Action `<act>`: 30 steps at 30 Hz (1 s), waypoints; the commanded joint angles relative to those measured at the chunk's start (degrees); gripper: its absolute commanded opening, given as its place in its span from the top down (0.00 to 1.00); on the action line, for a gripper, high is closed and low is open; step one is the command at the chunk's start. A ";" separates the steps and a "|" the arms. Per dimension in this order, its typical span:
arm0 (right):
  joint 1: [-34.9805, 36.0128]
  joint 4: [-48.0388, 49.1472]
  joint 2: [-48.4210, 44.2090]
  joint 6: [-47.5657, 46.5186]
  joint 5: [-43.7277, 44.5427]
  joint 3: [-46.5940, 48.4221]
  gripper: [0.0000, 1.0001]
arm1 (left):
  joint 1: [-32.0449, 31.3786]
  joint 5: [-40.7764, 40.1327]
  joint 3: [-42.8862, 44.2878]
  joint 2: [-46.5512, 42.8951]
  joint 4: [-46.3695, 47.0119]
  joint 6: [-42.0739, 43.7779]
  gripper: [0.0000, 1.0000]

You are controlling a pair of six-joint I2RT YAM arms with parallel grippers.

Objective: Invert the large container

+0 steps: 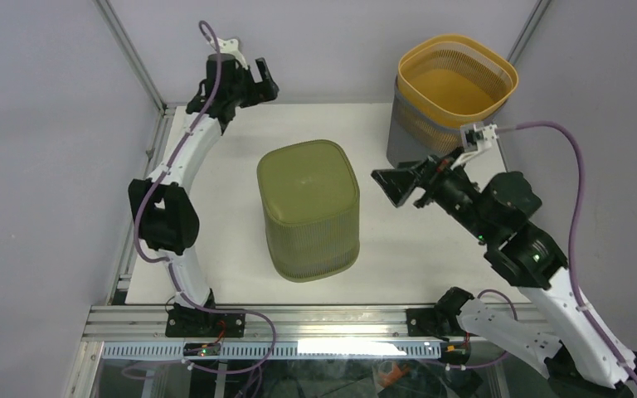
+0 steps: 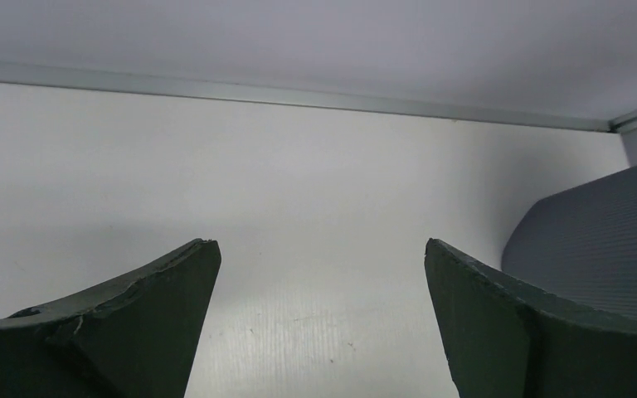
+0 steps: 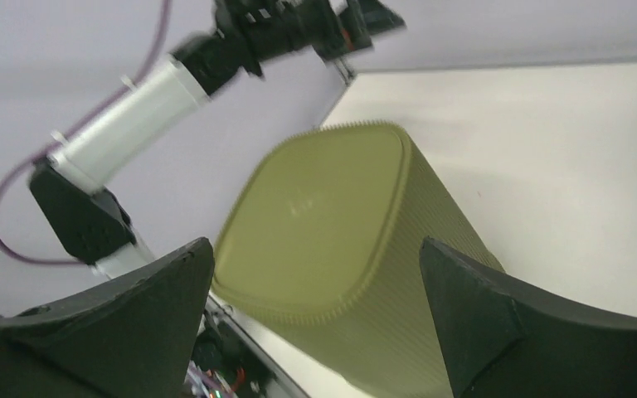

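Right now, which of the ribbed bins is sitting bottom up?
The olive-green bin at mid-table: its closed base faces up. The orange bin at the far right shows its open mouth, seated in a grey one.

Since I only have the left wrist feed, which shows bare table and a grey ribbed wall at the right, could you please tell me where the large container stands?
Observer: The olive-green container stands mid-table with its closed base facing up.
Operator: Thank you. Is either arm holding it?
Observer: No. The right gripper is open and points at its side, apart from it. The left gripper is open near the back left corner.
Operator: And what is that grey wall?
Observer: It is a grey container at the back right, with an orange basket nested in it, opening up.
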 commanded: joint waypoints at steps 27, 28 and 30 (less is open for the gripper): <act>4.79 70.76 57.32 22.83 -17.12 -10.46 0.24 | -5.17 28.92 -0.72 -32.13 -1.06 -7.36 0.01; 5.39 70.98 61.49 23.40 -16.75 -5.72 0.24 | -5.16 28.82 -0.83 -32.31 -1.25 -7.32 0.01; 5.75 69.84 67.75 24.87 -17.34 2.00 0.22 | -5.17 28.28 -1.04 -32.58 -2.23 -7.01 0.01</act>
